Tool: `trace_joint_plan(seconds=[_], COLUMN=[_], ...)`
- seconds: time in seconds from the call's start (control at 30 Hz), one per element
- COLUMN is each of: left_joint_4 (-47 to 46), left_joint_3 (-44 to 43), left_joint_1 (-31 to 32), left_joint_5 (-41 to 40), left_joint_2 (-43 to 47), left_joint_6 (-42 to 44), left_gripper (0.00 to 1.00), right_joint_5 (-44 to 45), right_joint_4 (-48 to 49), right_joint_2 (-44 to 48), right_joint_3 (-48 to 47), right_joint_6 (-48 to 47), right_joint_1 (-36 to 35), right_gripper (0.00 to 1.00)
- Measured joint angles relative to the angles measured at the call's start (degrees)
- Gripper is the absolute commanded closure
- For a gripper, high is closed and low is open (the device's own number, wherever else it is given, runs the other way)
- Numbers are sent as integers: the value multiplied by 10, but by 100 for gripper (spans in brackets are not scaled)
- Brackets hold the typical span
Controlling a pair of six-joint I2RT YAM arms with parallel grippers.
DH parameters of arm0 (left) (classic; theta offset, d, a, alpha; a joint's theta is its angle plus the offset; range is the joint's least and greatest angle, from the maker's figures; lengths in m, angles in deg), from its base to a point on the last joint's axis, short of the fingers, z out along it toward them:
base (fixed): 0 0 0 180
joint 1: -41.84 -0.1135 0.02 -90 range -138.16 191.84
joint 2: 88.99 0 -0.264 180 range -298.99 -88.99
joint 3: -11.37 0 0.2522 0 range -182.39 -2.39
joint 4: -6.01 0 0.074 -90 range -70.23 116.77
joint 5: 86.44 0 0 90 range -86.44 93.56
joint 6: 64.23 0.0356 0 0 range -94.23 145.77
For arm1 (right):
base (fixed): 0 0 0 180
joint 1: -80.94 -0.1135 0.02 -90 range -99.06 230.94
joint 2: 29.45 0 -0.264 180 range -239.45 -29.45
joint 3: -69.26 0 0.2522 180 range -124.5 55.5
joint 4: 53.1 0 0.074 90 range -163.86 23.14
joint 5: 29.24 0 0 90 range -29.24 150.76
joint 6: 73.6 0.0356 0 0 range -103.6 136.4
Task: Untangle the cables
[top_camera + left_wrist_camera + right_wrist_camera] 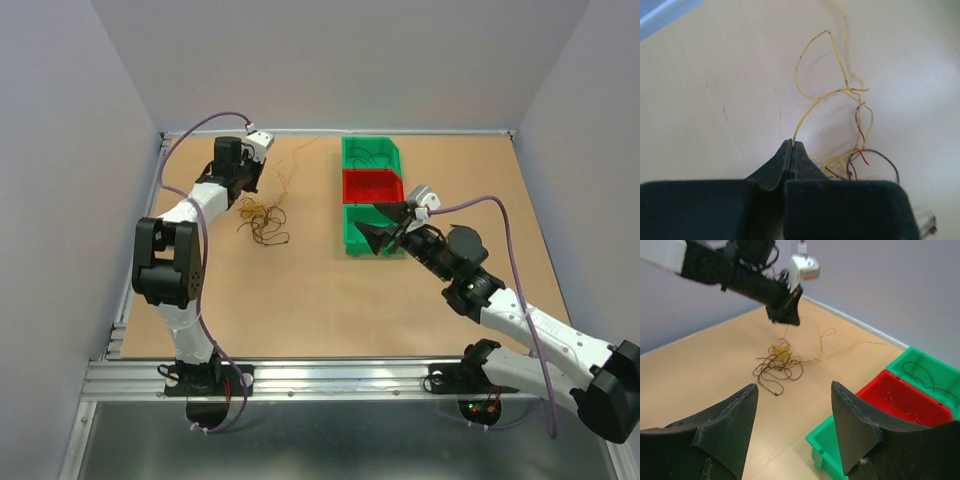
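- Jaws of the left gripper point(792, 145) are pinched together on a yellow wire point(810, 107), left of the red bin point(372, 186); the right gripper point(793, 387) hangs on that bin's near side, jaws apart and holding nothing.
- Green bins touch the red bin, one behind point(345, 152) and one in front point(352, 240).
- Cables point(780, 362) lie tangled well left of the red bin.

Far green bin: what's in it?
Thin dark cables lie curled on the floor of the far green bin, uncovered from above. In the right wrist view the near wall hides the front strip of floor.
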Motion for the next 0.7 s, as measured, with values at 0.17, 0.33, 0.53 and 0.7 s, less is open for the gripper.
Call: trace_joint_plan(seconds=[0.17,0.33,0.53,0.7], left_joint_4=[80,133,191,211], left_joint_3=[-7,-22,-45,-61], left_joint_1=[21,113,206,205], left_joint_5=[41,30,32,34], left_joint_2=[110,210,282,294], left_joint_6=[10,20,16,9], left_gripper=[100,100,100,100], right_joint_5=[-91,-183,-236,-237], right_joint_4=[-1,48,160,266], right_joint_2=[-83,-191,-307,-371], right_joint_3=[-36,-84,-111,-116], right_joint_6=[-14,-10,25,66], right_joint_1=[0,0,0,0], right_gripper=[30,30,30,30])
